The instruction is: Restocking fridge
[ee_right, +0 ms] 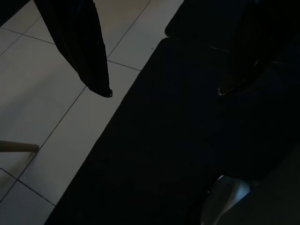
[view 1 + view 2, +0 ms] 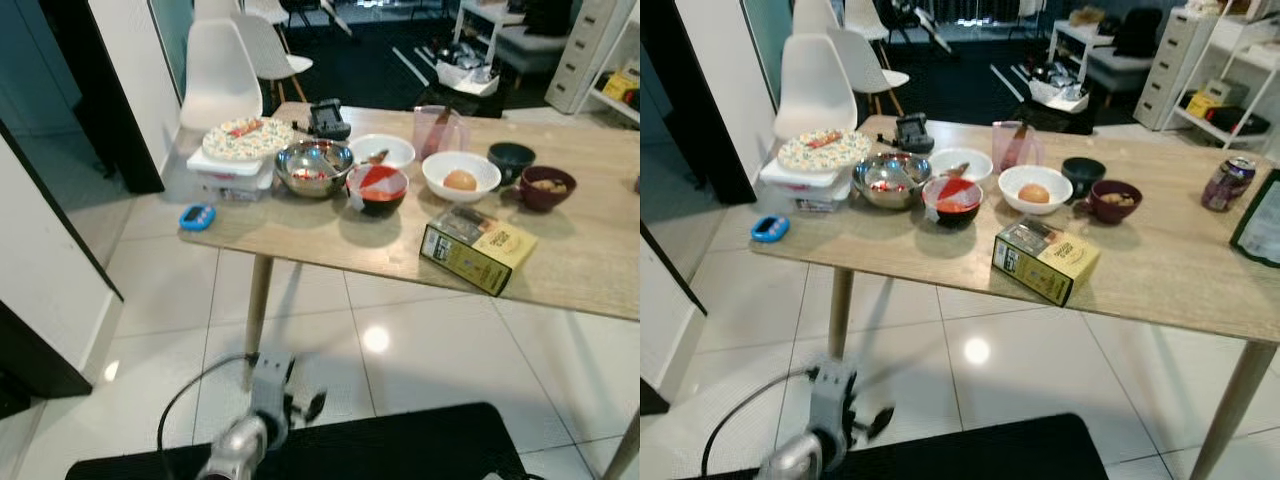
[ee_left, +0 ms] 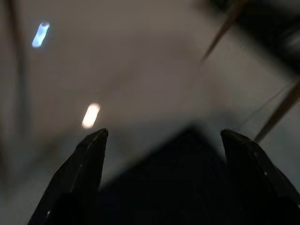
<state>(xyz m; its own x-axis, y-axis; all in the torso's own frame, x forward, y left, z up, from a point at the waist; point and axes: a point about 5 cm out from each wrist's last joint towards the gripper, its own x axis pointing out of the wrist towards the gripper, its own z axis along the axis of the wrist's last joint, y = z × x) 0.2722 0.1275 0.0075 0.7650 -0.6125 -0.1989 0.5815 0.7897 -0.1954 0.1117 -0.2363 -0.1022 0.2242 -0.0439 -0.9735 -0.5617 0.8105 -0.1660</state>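
A wooden table [image 2: 590, 270] ahead of me carries food items. A yellow carton [image 2: 478, 250] lies flat near its front edge. Behind it stand a white bowl with an orange-brown item [image 2: 460, 176], a red bowl [image 2: 377, 187], a steel bowl [image 2: 313, 166], a maroon bowl [image 2: 547, 187] and a pink jug [image 2: 437, 130]. A patterned plate rests on a white container [image 2: 238, 160] at the table's left end. My left gripper [image 2: 305, 402] hangs low over the floor tiles, below the table's left part, open and empty [image 3: 164, 136]. My right gripper [image 1: 164, 92] is open over a dark mat.
A blue timer [image 2: 198, 216] lies at the table's left corner, and a drink can [image 2: 1227, 183] stands at the far right. White chairs [image 2: 220, 70] stand behind the table. A white panel [image 2: 40, 260] rises on my left. A table leg [image 2: 260, 300] stands just beyond my left gripper.
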